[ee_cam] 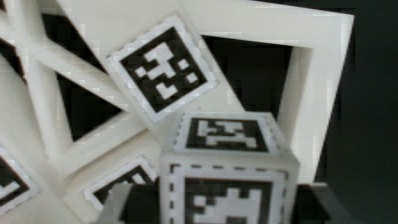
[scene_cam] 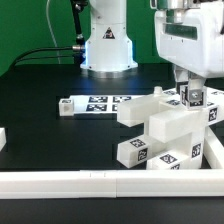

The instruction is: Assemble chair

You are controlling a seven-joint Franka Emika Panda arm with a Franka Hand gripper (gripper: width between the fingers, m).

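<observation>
The partly built chair (scene_cam: 168, 128) is a cluster of chunky white tagged parts at the exterior view's right. My gripper (scene_cam: 192, 99) is down on top of the cluster, shut on a square white tagged block (ee_cam: 224, 160). In the wrist view that block sits between my dark fingers (ee_cam: 326, 203), just in front of an open white frame part (ee_cam: 302, 75) with a large tag (ee_cam: 167, 64). A further tagged block (scene_cam: 135, 152) sticks out low at the cluster's left side. Whether the held block is seated in the frame is hidden.
The marker board (scene_cam: 95, 103) lies flat behind the cluster. A long plain white rail (scene_cam: 100, 182) runs along the front, with another piece up the right edge (scene_cam: 214, 150). The arm's base (scene_cam: 108, 45) stands at the back. A white piece (scene_cam: 2, 138) shows at the left edge.
</observation>
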